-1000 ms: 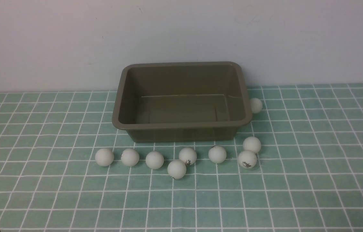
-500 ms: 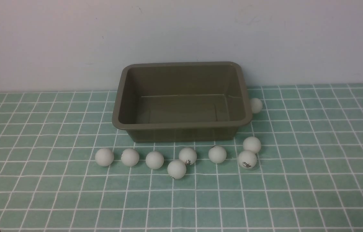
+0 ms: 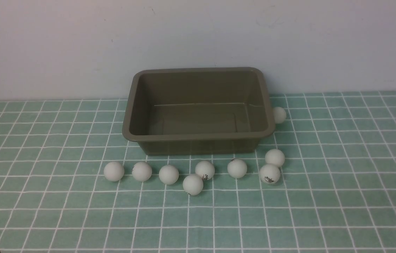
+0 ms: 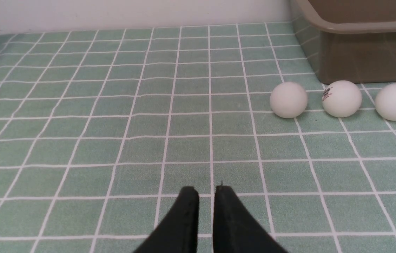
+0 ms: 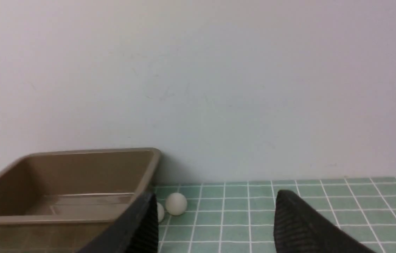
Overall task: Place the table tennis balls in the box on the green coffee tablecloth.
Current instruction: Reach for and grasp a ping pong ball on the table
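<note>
Nine table tennis balls (image 3: 192,184) lie on the green coffee tablecloth (image 3: 324,211), none in the box (image 3: 198,136). Eight run along its near side and one is just beside its right wall. The left jaws, nearly closed and empty, sit well nearer and left of the row. The right jaws gape wide, empty, well short of the lone ball.

One ball (image 3: 281,114) (farthest) partly behind box (image 3: 198,135)
</note>
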Available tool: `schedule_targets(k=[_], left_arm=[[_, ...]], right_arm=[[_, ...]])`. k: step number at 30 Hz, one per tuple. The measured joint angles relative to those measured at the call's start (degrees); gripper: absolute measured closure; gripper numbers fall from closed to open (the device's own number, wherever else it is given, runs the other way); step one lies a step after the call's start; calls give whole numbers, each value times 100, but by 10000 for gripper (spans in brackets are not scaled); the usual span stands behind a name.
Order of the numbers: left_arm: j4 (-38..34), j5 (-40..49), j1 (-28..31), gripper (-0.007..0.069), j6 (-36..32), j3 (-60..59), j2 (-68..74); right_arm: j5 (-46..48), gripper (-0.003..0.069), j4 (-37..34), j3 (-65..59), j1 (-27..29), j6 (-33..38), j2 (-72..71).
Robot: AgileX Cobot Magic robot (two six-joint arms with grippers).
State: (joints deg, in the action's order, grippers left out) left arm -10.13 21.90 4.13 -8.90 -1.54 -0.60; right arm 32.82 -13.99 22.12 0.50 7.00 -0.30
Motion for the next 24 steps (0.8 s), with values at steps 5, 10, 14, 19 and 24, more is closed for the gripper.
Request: schedule_targets(k=[5, 10, 14, 19, 24], left_arm=[[0, 0, 0, 574, 0, 0, 0], [0, 0, 0, 574, 0, 0, 0], [0, 0, 0, 574, 0, 0, 0], [0, 0, 0, 574, 0, 0, 0], [0, 0, 0, 574, 0, 0, 0]], right_arm=[[594, 251, -374, 645, 0, 0, 19], [558, 251, -849, 709, 0, 0, 19], [513, 251, -943, 709, 0, 0, 19], [439, 251, -945, 709, 0, 0, 19], [432, 251, -950, 709, 0, 0, 19]])
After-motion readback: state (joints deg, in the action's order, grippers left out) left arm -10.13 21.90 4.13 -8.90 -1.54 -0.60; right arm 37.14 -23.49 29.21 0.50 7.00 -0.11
